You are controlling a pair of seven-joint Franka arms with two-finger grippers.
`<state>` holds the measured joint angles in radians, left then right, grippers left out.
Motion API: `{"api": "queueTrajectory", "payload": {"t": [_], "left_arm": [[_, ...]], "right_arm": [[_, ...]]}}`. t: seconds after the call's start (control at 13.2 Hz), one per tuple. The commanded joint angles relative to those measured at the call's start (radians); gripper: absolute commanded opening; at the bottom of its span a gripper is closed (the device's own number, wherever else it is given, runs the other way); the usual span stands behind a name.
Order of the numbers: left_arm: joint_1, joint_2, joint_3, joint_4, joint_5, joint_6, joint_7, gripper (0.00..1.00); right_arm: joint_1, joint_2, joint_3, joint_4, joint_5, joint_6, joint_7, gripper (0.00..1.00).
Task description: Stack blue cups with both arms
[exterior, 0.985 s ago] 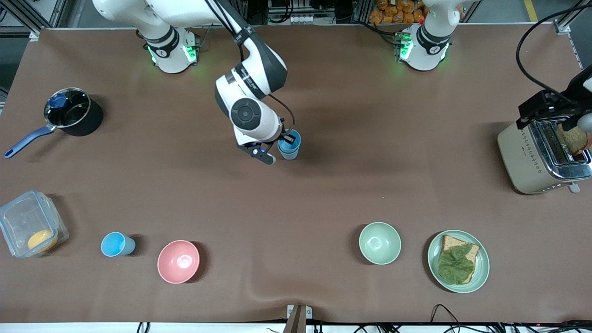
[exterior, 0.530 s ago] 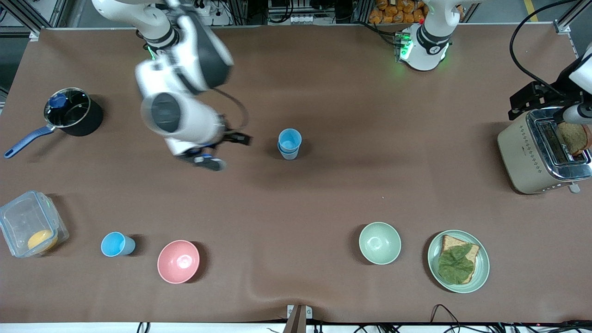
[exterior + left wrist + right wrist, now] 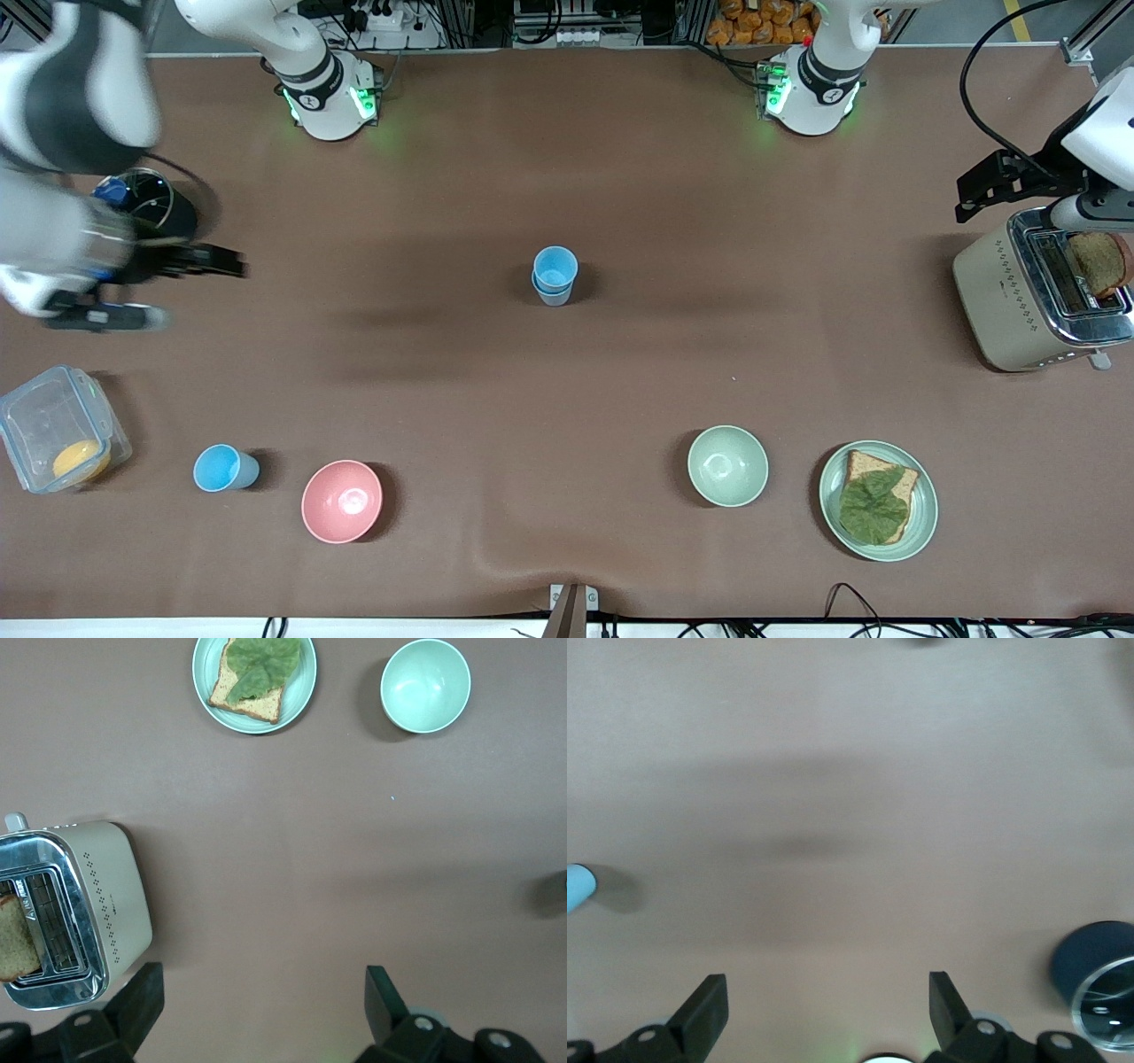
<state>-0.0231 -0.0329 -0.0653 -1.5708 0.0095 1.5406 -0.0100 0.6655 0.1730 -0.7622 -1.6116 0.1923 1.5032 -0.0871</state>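
Note:
The two blue cups [image 3: 555, 275] stand nested, one inside the other, upright at the middle of the table, with no gripper near them. My right gripper [image 3: 168, 290] is open and empty, up in the air beside the black pot at the right arm's end; its wrist view [image 3: 828, 997] shows only bare table between the fingers. My left gripper [image 3: 1032, 199] is open and empty above the toaster at the left arm's end; its wrist view [image 3: 263, 992] shows bare table between the fingers.
A black pot [image 3: 168, 213] [image 3: 1099, 979] sits by my right gripper. A toaster [image 3: 1028, 297] [image 3: 80, 904] holds bread. Near the front camera: a clear container [image 3: 58, 425], a sky-blue cup [image 3: 221, 468] [image 3: 578, 888], a pink bowl [image 3: 342, 501], a green bowl [image 3: 727, 465] [image 3: 425, 685], a sandwich plate [image 3: 926, 505].
My right gripper let go of the top cup, which stays nested in the other, and swung away to the pot at its end of the table. My left gripper shifted slightly over the toaster.

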Motion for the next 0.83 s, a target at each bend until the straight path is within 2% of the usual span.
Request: {"api": "queueTrajectory", "payload": {"t": [0.0, 0.15, 0.23, 0.3, 0.53, 0.61, 0.76], "left_arm": [[-0.011, -0.009, 0.013, -0.005, -0.017, -0.004, -0.082, 1.00], [-0.011, -0.009, 0.013, -0.005, -0.013, -0.005, -0.108, 1.00], [-0.012, -0.009, 0.013, -0.003, -0.011, -0.005, -0.110, 1.00], [-0.012, -0.009, 0.013, -0.003, -0.013, -0.004, -0.116, 1.00], [-0.008, -0.009, 0.013, -0.003, -0.011, -0.005, -0.107, 1.00], [-0.008, -0.009, 0.013, -0.003, -0.010, -0.005, -0.107, 1.00], [-0.008, -0.009, 0.012, -0.005, -0.010, -0.005, -0.105, 1.00]], "right_arm": [[0.000, -0.067, -0.048, -0.013, -0.017, -0.052, -0.045, 1.00], [-0.010, -0.069, -0.049, -0.010, -0.019, -0.074, -0.045, 1.00], [-0.032, -0.070, -0.036, -0.010, -0.020, -0.074, -0.043, 1.00], [-0.062, -0.070, 0.007, -0.010, -0.022, -0.074, -0.043, 1.00], [-0.220, -0.073, 0.180, 0.012, -0.030, -0.074, -0.033, 1.00], [-0.292, -0.081, 0.257, 0.010, -0.033, -0.074, -0.031, 1.00], [-0.500, -0.104, 0.486, 0.009, -0.060, -0.060, -0.028, 1.00]]}}
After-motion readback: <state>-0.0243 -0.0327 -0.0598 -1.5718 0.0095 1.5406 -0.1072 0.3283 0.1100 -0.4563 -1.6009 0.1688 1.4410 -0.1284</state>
